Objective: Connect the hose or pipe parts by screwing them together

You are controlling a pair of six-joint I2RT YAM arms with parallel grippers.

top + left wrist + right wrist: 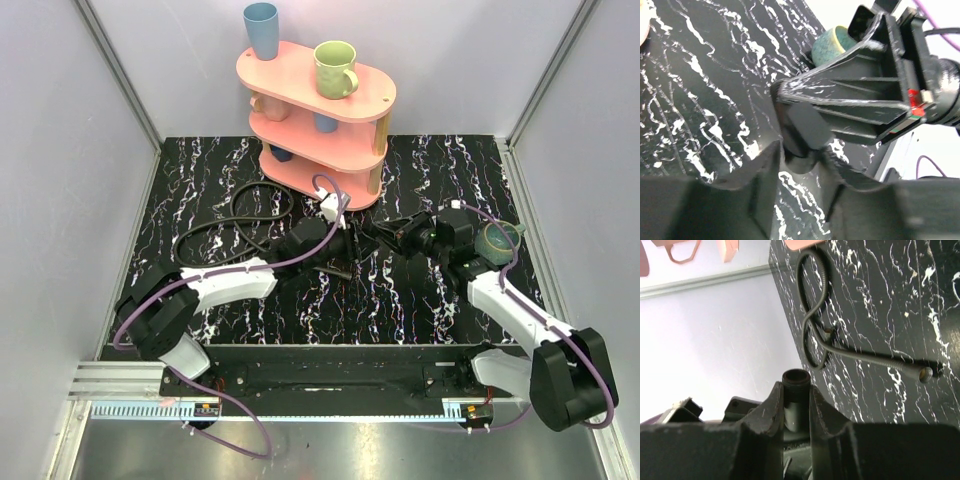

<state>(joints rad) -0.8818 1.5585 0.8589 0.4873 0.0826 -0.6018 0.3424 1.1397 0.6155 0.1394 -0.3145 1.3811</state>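
In front of the pink shelf (300, 80) the right claw (796, 407) is clamped on a short dark fitting (796, 382). The left claw (801, 162) meets it, fingers either side of the fitting's end; whether they squeeze it I cannot tell. The hose (865, 359) lies looped on the bench (400, 300) front-left of the shelf, one end free. A teal cup (497, 238) stands front-right of the shelf, close by the right arm.

Ribbed hose (875, 360) looped flat; short fitting (796, 377) gripped, right tool (795, 392).
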